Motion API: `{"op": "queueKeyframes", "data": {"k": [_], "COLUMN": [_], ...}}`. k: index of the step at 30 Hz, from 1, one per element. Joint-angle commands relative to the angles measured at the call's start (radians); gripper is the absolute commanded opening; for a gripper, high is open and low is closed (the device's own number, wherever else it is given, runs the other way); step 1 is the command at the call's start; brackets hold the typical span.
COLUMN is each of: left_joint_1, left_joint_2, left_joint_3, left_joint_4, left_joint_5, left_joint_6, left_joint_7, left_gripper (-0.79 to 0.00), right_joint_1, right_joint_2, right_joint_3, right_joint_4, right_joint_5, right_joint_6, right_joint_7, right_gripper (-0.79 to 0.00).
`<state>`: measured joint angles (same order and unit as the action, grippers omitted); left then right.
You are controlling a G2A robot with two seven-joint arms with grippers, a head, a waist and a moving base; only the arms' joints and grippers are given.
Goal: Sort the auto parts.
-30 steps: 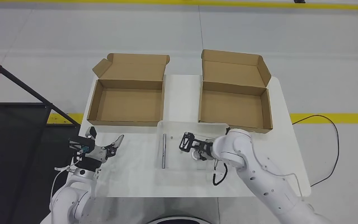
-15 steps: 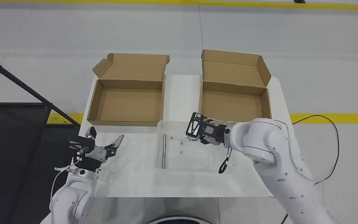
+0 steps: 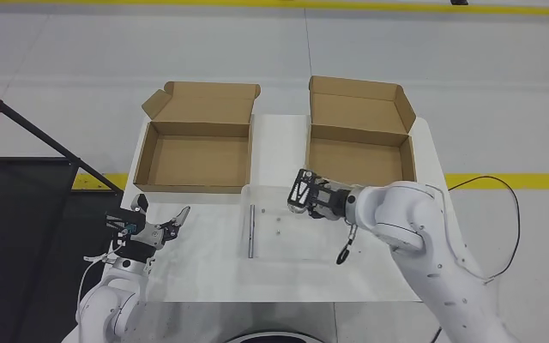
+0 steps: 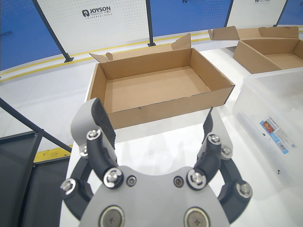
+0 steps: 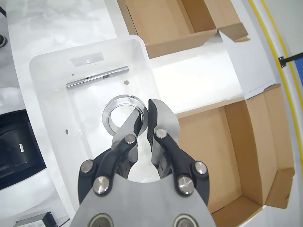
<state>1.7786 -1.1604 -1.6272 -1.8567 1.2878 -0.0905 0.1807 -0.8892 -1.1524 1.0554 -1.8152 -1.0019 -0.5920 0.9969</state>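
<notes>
Top view: The right gripper has moved off the middle of the clear bin. It now sits over the bin's far right corner, close to the near wall of the right box. Most of that travel came first, and it has mostly been rising in the last half second. The rod lies unmoved along the bin's left side. The left gripper is unchanged at the near left of the worktop, in front of the left box.

Right wrist view: The fingers are closed on the wall of a metal ring, one finger inside the hoop and one outside. The ring hangs above the bin floor, clear of the rod. The right box's open interior lies just beside the gripper; no parts can be seen inside it.

Left wrist view: The fingers are spread wide and hold nothing. No parts can be seen in the left box ahead of them, and the bin stands off to one side.

Assessment: The ring has been picked and lifted but not yet carried to a box. The job appears to be at an early stage, with the drop not yet made and the rod still to be sorted.
</notes>
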Motion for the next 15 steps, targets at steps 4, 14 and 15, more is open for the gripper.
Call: {"op": "queueKeyframes", "data": {"k": [4, 14, 15], "left_joint_1": [0.0, 0.0, 0.0], "left_joint_2": [0.0, 0.0, 0.0], "left_joint_3": [0.0, 0.0, 0.0], "left_joint_4": [0.0, 0.0, 0.0], "left_joint_5": [0.0, 0.0, 0.0], "left_joint_6": [0.0, 0.0, 0.0], "left_joint_7": [0.0, 0.0, 0.0], "left_gripper": [0.0, 0.0, 0.0], "right_joint_1": [0.121, 0.363, 0.378], "right_joint_2": [-0.029, -0.119, -0.127], "right_joint_3": [-0.037, -0.233, -0.24], "right_joint_4": [0.19, 0.632, 0.67], "right_joint_5": [0.03, -0.102, -0.098], "right_joint_6": [0.243, 0.55, 0.572], "right_joint_7": [-0.015, -0.047, -0.059], "right_gripper": [-0.785, -0.785, -0.785]}}
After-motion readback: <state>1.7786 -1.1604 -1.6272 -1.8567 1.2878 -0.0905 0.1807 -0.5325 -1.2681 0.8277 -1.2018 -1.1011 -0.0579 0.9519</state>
